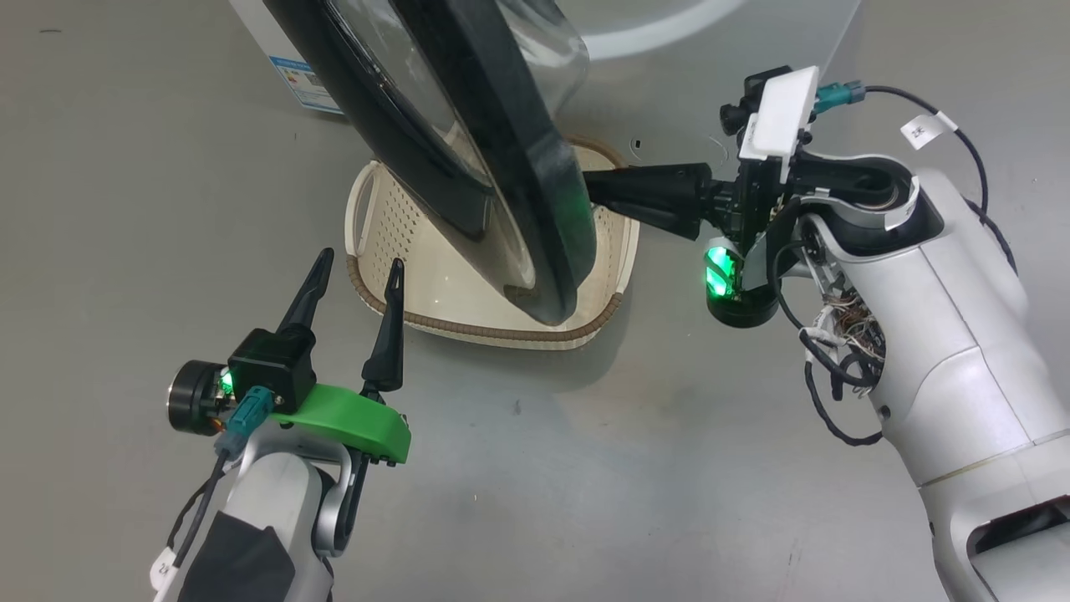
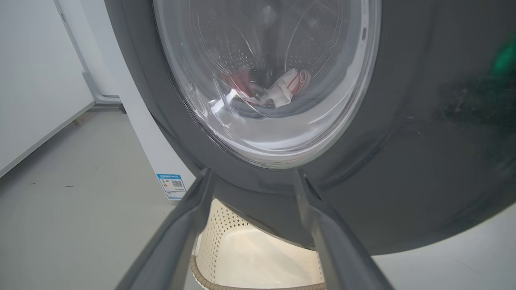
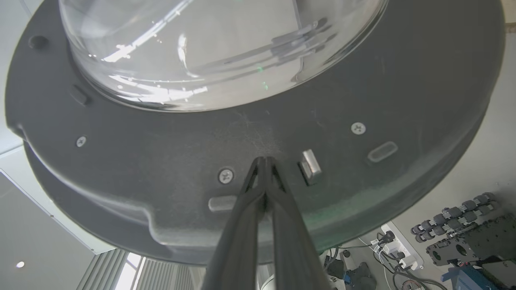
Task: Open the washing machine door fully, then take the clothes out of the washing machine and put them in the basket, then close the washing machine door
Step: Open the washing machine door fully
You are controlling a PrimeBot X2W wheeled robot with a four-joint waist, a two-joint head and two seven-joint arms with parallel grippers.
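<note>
Left gripper (image 1: 361,259), long dark fingers spread wide, holds nothing and hovers just beside the near-left rim of the small cream perforated plastic basket with brown woven-look rim (image 1: 493,332), which sits on the grey floor. Risk: a forward drift nudges the basket away from its spot.

The large round washing machine door with glossy black rim and clear glass bowl (image 1: 518,167) hangs part open, right above the basket. The right gripper (image 3: 264,161), fingers pinched shut on nothing, has its tips against the door's inner face, just beside a small metal latch. Risk: the tips skid on the smooth plastic or catch the latch, and the door swings back.

The red-and-white fabric clothes (image 2: 282,90) lie in the drum of the big white front-loading washing machine (image 2: 155,149), seen through the glass. Unless the door opens fully, reaching them looks blocked.
</note>
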